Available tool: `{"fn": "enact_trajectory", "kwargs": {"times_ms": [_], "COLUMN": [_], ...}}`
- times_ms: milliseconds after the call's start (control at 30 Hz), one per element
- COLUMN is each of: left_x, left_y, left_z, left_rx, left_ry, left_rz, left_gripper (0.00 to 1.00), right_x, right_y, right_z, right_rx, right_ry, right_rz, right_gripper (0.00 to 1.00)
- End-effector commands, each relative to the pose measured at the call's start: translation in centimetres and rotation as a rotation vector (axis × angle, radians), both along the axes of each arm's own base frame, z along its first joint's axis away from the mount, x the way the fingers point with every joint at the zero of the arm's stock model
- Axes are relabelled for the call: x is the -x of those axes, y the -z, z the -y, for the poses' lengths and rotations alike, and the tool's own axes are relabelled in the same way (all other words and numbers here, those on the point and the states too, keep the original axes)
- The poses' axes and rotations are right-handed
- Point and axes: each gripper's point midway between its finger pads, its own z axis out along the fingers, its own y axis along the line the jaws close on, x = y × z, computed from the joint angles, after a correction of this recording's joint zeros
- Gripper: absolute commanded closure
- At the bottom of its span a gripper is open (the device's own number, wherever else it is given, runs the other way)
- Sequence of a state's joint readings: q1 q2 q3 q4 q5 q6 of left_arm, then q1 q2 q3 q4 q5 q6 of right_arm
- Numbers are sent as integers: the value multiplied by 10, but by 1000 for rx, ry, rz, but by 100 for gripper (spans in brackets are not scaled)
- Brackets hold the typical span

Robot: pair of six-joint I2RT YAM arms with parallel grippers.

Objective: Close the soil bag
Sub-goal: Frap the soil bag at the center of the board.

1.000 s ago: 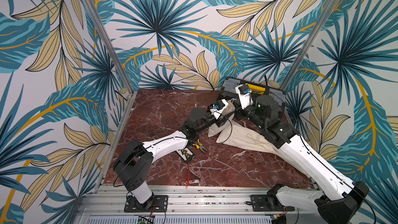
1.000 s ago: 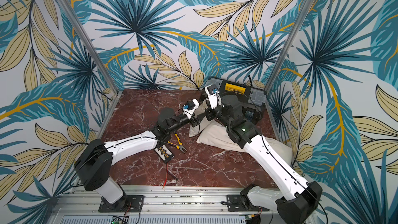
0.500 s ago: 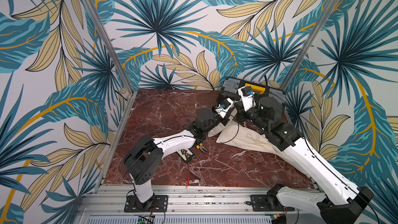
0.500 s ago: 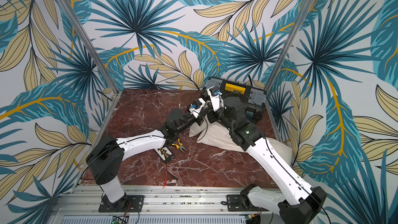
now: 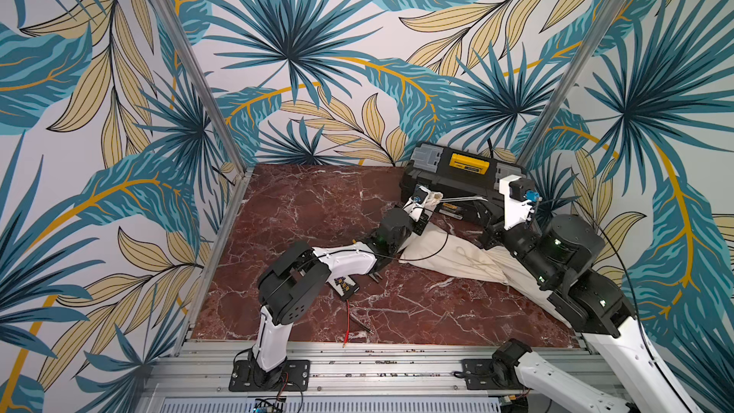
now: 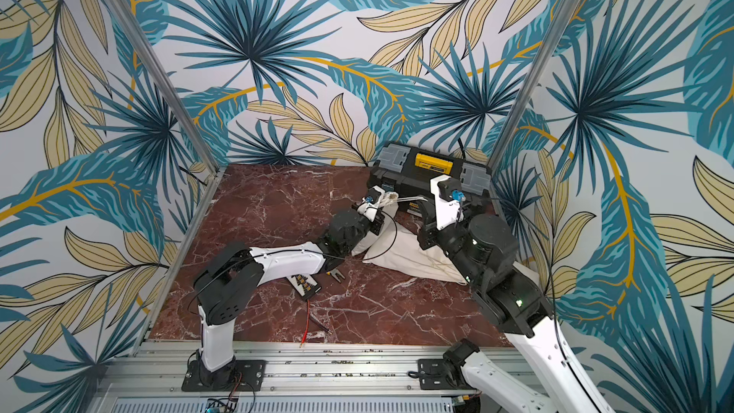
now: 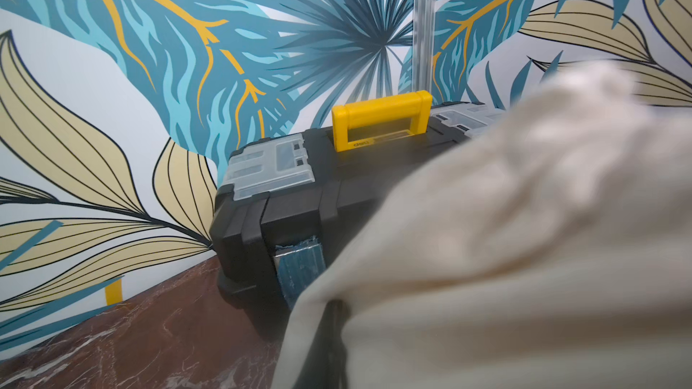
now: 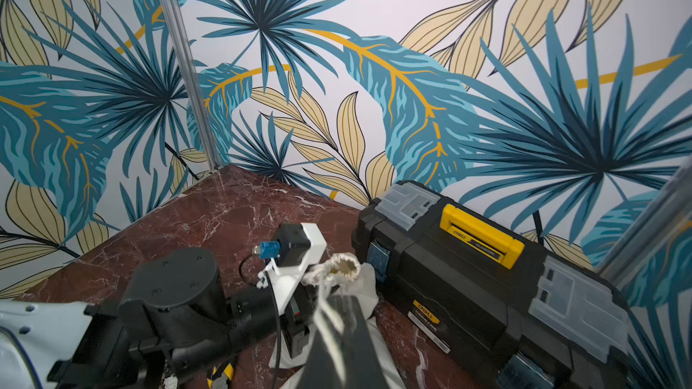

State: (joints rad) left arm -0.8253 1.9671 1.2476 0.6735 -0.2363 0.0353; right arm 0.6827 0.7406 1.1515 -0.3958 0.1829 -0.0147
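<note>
Red-brown marble tabletop [image 5: 317, 200], leaf-print walls [image 5: 298, 53] all round. Near the front edge, a red wire [image 5: 346, 323], then a small black board [image 5: 344, 286] with yellow parts. Farther back, the soil bag [image 5: 449, 256] upright, neck raised and clenched in the left gripper [image 8: 318, 282]. Drawstring [image 5: 460, 198] taut across to the right gripper [image 8: 339, 304], pinched tight on it. Behind, a black toolbox [image 5: 456, 180] against the wall.

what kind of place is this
Likely a staged robot test cell, not a real room: leaf-print wall panels on metal posts, marble-look tabletop, mounting rail along the front.
</note>
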Motion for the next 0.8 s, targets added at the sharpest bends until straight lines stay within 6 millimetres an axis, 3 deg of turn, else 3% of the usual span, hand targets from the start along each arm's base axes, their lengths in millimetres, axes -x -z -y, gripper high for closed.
{"fn": "enact_trajectory", "kwargs": {"times_ms": [0,100,167,267,333,467,533,633,667,767], "left_x": [-44,-50,-51,-45,-39,-27,-17,10,26,52], "left_y": [80,74,63,42,34,53,56,25,7,-24], "left_z": [-92,-138,-171,-210,-216,-179,-160,-123,-105,-74], "left_rx": [-99,-98,-109,-163,-223,-239,-226,-174,-155,-142], "left_ry": [-299,-403,-473,-549,-542,-319,-238,-80,17,168], "left_rz": [-221,-226,-216,-158,-121,-138,-130,-21,31,110], "left_gripper": [95,98,100,100,100,91,82,64,58,51], "right_x": [40,37,25,-3,-22,-50,-56,-59,-60,-59], "right_y": [-95,-87,-75,-48,-28,4,4,-5,-4,-11], "right_z": [55,62,54,30,6,-38,-55,-75,-81,-88], "right_rx": [-285,-290,-265,-204,-172,-133,-127,-112,-94,-87], "right_ry": [104,150,158,154,111,16,-40,-117,-138,-177], "right_rz": [304,304,280,211,169,91,71,45,22,15], "right_gripper": [100,100,100,100,100,100,100,100,100,100]}}
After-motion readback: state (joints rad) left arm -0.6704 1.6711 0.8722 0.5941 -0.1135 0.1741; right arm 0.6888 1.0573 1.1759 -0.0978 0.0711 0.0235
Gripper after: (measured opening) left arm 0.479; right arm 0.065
